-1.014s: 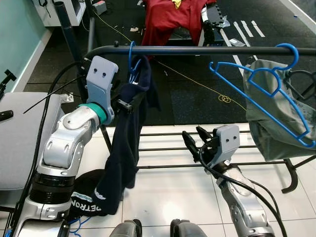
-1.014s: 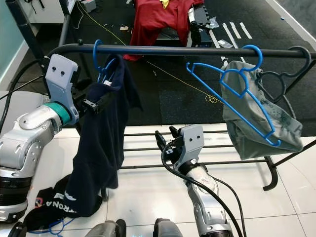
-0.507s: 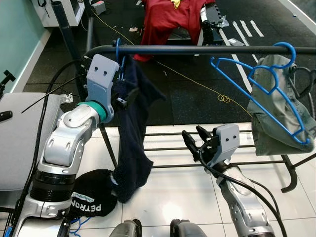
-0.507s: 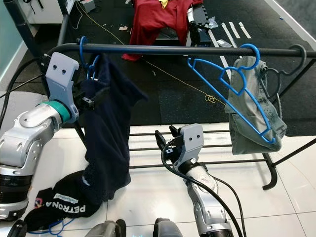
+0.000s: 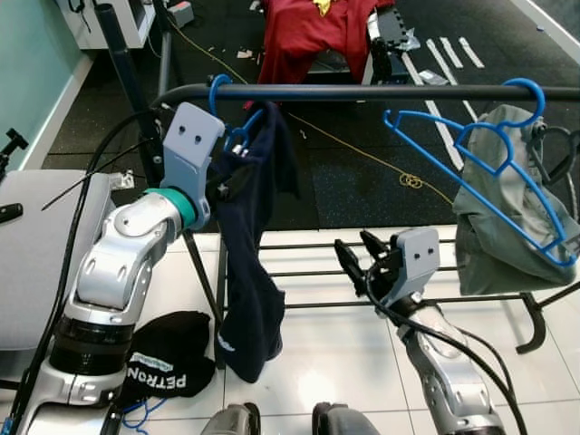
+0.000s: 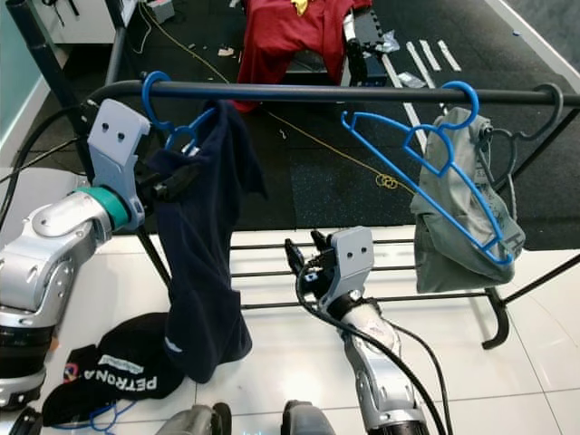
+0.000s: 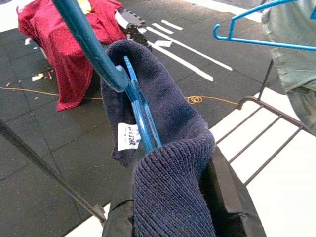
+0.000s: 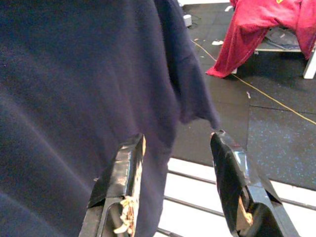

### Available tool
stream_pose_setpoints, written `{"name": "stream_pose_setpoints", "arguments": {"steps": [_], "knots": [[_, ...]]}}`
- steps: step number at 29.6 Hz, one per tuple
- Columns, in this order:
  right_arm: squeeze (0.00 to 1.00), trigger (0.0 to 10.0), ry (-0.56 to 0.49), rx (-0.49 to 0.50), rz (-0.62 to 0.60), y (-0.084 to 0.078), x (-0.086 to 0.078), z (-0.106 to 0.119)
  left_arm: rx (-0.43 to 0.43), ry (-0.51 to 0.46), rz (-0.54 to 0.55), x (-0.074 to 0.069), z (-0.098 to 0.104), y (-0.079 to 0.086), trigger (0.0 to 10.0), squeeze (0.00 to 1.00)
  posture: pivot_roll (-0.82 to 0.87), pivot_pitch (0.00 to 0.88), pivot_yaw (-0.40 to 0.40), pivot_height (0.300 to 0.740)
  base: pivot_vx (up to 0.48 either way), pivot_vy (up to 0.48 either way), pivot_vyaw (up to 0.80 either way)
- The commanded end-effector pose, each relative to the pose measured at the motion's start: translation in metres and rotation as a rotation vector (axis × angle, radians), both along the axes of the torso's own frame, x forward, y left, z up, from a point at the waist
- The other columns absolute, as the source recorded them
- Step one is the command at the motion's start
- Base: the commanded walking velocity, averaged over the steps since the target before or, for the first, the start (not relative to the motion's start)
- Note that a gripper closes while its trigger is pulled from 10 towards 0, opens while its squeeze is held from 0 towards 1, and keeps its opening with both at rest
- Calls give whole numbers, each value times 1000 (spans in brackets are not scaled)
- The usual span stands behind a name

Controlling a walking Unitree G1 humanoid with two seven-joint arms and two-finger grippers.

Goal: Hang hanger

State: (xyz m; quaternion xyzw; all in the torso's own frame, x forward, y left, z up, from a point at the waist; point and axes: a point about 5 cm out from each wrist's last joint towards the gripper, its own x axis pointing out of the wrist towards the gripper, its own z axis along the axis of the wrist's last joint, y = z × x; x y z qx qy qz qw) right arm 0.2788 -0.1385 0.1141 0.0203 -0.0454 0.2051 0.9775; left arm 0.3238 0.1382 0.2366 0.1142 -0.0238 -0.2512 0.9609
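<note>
**A:** Where's the hanger now?

**B:** The blue hanger (image 5: 231,136) with the navy sweater (image 5: 249,245) on it has its hook over the black rail (image 5: 362,91), near the rail's left end. My left gripper (image 5: 227,186) is up beside it, just under the rail, with the fingers clamped on the knit cloth only; in my left wrist view the sweater bunches between the black fingers (image 7: 224,192) and the blue plastic runs up out of the fabric.

**A:** Any writing you can read?

**B:** A small white label (image 7: 129,136) is sewn inside the collar, but its print is too small to make out. On the tiled floor by my left side lies a black garment (image 6: 122,367) with white letters; I can read "PETRONA", and the rest is folded away.

**A:** And your other hand?

**B:** My right gripper (image 5: 361,258) sits low in front of the rack's lower bars (image 5: 317,272), fingers spread and holding nothing. In its wrist view the navy cloth hangs close ahead of the two fingers (image 8: 123,182).

**A:** What else is on the rail?

**B:** Toward the right end, a second blue hanger (image 6: 435,172) hangs tilted, with a grey-green garment (image 6: 462,217) behind it. Beyond the rack a red garment (image 5: 313,32) is draped over something on the dark floor.
</note>
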Motion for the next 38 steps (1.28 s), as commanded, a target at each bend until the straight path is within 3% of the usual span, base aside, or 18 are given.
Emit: {"name": "stream_pose_setpoints", "arguments": {"steps": [1, 8, 12, 16, 23, 30, 34, 38], "knots": [[0, 10000, 8, -9, 0, -1, -1, -2, 0, -3, -50, -5, -2, -4, 0, 0, -38, 78, 45, 740, 0, 0, 0], [0, 10000, 7, -11, 1, -1, -1, -2, -12, -23, -89, -9, -1, -6, 0, 0, -40, 74, 45, 740, 0, 0, 0], [0, 10000, 3, -13, -2, -2, -1, -2, 24, -42, -201, -20, -3, -7, 0, 0, -40, 74, 45, 740, 0, 0, 0], [0, 10000, 2, -12, -4, -2, -1, -1, 38, -83, -221, -25, -1, -3, 0, 0, -37, 77, 44, 740, 0, 0, 0], [0, 10000, 7, -12, -3, -2, -2, -2, 20, -185, -200, -28, 11, -1, 0, 0, -36, 84, 43, 740, 0, 0, 0], [0, 10000, 12, -15, -1, -2, -1, -3, 60, -199, -202, -27, 10, -3, 0, 0, -37, 84, 43, 740, 0, 0, 0], [0, 10000, 16, -18, -6, -4, -1, -3, 133, -237, -96, -13, 15, -4, 0, 0, -44, 94, 44, 740, 0, 0, 0], [0, 10000, 20, -19, -7, -4, -1, -3, 148, -293, -68, -8, 23, -5, 0, 0, -47, 99, 47, 740, 0, 0, 0]]}}
